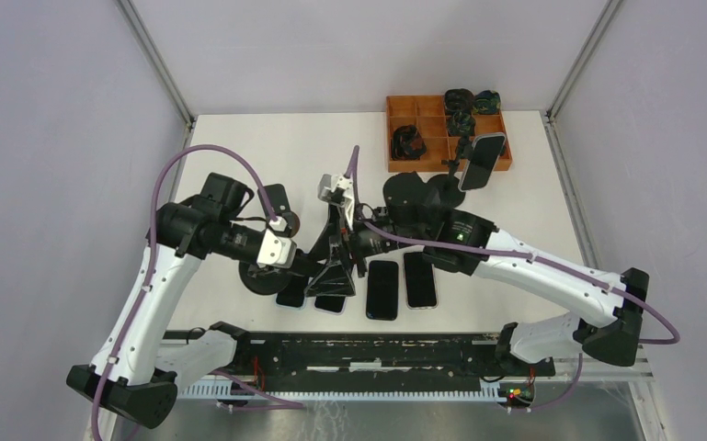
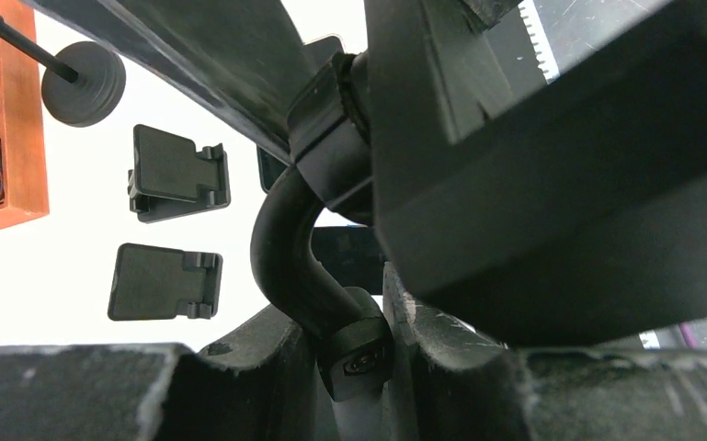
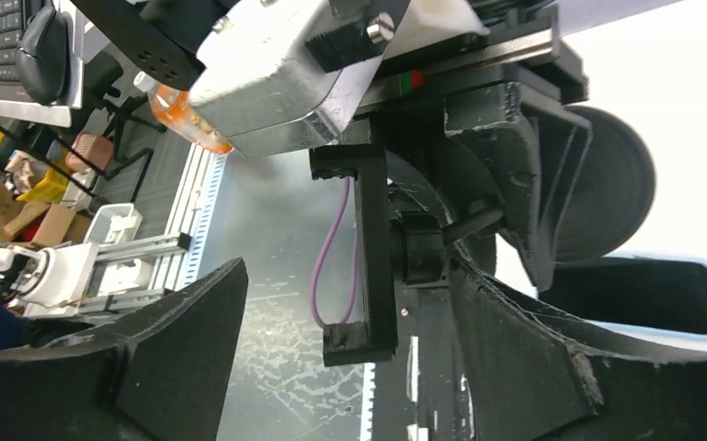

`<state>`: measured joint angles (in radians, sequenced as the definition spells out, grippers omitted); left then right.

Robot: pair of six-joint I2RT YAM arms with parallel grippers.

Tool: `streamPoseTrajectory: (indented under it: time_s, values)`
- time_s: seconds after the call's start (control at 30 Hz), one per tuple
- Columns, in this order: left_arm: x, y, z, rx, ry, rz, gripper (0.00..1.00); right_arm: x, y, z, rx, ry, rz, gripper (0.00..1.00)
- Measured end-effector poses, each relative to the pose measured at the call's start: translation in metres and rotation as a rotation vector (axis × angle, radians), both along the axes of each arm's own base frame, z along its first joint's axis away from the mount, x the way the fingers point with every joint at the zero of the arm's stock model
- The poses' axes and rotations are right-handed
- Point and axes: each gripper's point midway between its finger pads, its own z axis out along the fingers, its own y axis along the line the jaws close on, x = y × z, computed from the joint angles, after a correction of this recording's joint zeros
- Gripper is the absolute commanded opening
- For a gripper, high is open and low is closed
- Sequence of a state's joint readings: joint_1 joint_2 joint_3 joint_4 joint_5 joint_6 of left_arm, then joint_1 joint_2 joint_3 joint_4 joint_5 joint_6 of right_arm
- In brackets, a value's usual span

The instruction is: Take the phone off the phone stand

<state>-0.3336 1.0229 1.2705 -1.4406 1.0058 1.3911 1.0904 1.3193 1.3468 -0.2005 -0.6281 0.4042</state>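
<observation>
A black phone stand with a round base (image 1: 262,276) is held up above the table. My left gripper (image 1: 302,266) is shut on its curved neck (image 2: 294,257), the fingers (image 2: 239,367) pressing on either side of the lower joint. The stand's cradle (image 3: 372,257) shows edge-on in the right wrist view and holds no phone. My right gripper (image 1: 347,230) is open, with its jaws on either side of that cradle. A second stand (image 1: 448,186) at the back right holds a phone (image 1: 483,161) upright.
Several phones lie flat near the front edge, among them two (image 1: 382,289) (image 1: 420,278) side by side. An orange compartment tray (image 1: 448,138) with dark items stands at the back right. Another round base (image 1: 406,193) is beside it. Two folded flat stands (image 2: 179,175) (image 2: 165,283) lie on the table.
</observation>
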Motion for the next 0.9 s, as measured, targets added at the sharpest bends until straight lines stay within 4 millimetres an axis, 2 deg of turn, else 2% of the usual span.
streamPoseTrajectory:
  time_s: [0.1, 0.2, 0.27, 0.33, 0.37, 0.43, 0.5, 0.57, 0.6, 0.7, 0.9]
  values:
    - [0.0, 0.0, 0.001, -0.001, 0.001, 0.002, 0.02, -0.004, 0.006, -0.01, -0.039, 0.004, 0.017, 0.72]
    - [0.0, 0.0, 0.003, -0.003, -0.005, 0.002, 0.02, -0.003, 0.007, -0.016, -0.067, 0.004, 0.017, 0.57]
    - [0.0, 0.0, 0.003, -0.004, -0.008, 0.002, 0.02, -0.001, 0.009, -0.016, -0.075, -0.002, 0.012, 0.43]
    - [0.0, -0.001, 0.004, -0.006, -0.008, 0.001, 0.04, 0.002, 0.011, -0.016, -0.086, -0.004, 0.001, 0.22]
    - [0.0, 0.0, 0.004, -0.006, -0.012, 0.003, 0.08, 0.004, 0.012, -0.017, -0.093, -0.006, -0.006, 0.12]
    - [0.002, 0.0, 0.005, -0.004, -0.017, 0.01, 0.25, 0.007, 0.011, -0.017, -0.103, -0.007, -0.021, 0.0]
    - [0.002, 0.0, 0.006, -0.006, -0.019, 0.012, 0.44, 0.009, 0.011, -0.016, -0.109, -0.01, -0.035, 0.0]
    - [0.003, 0.0, 0.008, -0.009, -0.026, 0.017, 0.82, 0.012, 0.011, -0.016, -0.113, -0.016, -0.049, 0.0]
    - [0.005, 0.0, 0.009, -0.012, -0.034, 0.019, 0.97, 0.014, 0.011, -0.016, -0.115, -0.019, -0.055, 0.0]
    - [0.006, -0.001, 0.014, -0.025, -0.05, 0.037, 1.0, 0.022, 0.008, -0.021, -0.137, -0.013, -0.085, 0.0]
    - [0.015, -0.001, 0.031, -0.063, -0.115, 0.11, 1.0, 0.082, -0.014, -0.026, -0.163, 0.003, -0.243, 0.0]
